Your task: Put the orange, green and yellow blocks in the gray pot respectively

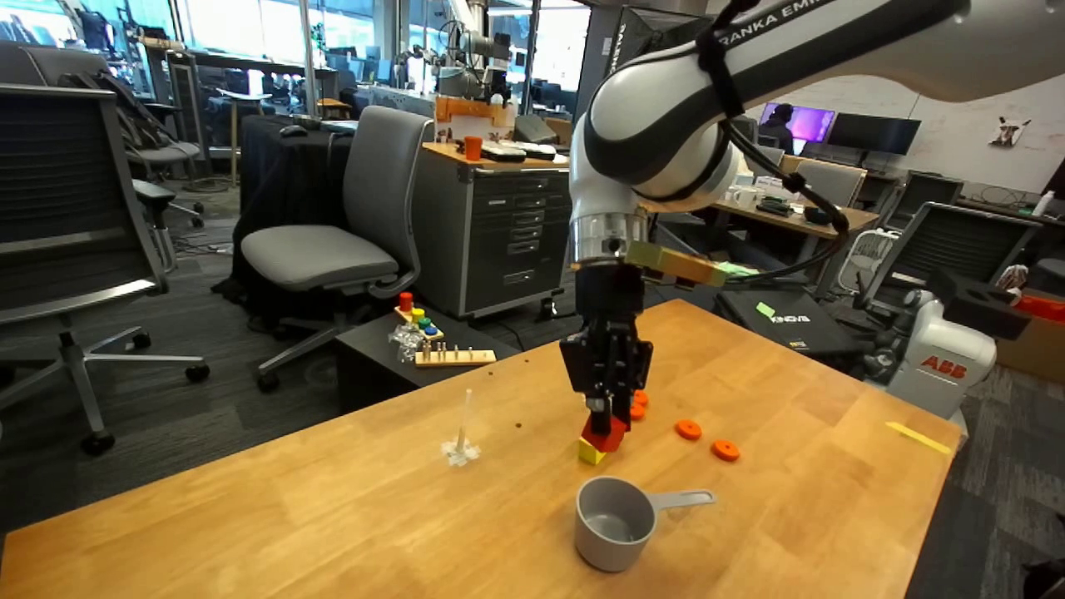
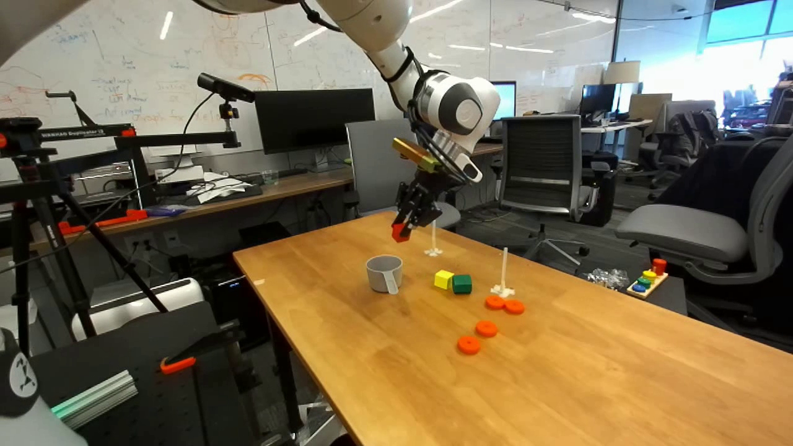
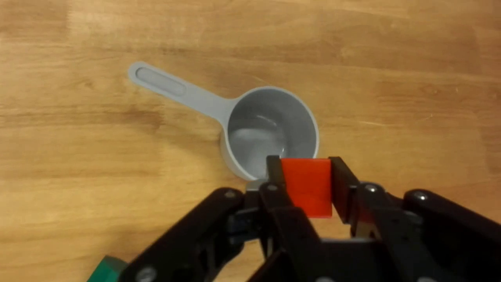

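The gripper (image 3: pixel 306 168) squeezes 1 red block (image 3: pixel 307 196) between its jaws, up above the desk (image 2: pixel 557 371). In an exterior view, the gray pot (image 2: pixel 375 276) sits closer to the desk's left corner than the yellow block (image 2: pixel 443 280) and green block (image 2: pixel 462 285), side by side. 4 orange rings (image 2: pixel 481 330) lie farther from that corner.

The orange-red block (image 2: pixel 401 232) is pinched in the end effector (image 3: pixel 306 188), raised off the desk (image 2: pixel 588 371); in the wrist view it overlaps the rim of the gray pot (image 3: pixel 270 125). The pot stands upright, round-walled, its inner floor in sight, one flat handle jutting outward from the rim. The bright yellow block (image 2: pixel 443 279) and dark green block (image 2: pixel 461 284) sit side by side on the desk near the pot; whether they touch is unclear.
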`<action>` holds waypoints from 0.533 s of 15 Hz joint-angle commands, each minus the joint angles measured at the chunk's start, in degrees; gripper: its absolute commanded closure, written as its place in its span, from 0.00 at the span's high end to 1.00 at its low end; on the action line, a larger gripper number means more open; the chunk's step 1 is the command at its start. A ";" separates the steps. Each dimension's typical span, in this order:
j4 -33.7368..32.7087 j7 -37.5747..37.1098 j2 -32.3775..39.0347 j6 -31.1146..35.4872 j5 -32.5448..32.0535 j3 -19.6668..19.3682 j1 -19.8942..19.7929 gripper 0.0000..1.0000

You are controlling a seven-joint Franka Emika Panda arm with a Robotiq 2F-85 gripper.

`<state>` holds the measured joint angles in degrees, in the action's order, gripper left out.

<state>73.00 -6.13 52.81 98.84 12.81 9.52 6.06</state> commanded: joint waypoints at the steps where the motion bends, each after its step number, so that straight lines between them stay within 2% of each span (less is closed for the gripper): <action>1: 2.86 -0.06 -1.00 -1.92 2.31 0.16 0.46 0.08; 3: 3.52 -0.02 -1.06 -2.12 2.68 0.06 0.59 0.09; 4: 3.68 0.23 -1.13 -2.78 2.78 0.10 0.55 0.58; 6: 4.14 0.39 -1.28 -3.06 2.16 -0.28 0.81 0.66; 8: 4.30 0.34 -1.44 -3.49 2.01 -0.58 0.60 0.82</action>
<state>75.92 -6.14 52.98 96.97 14.01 9.52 6.74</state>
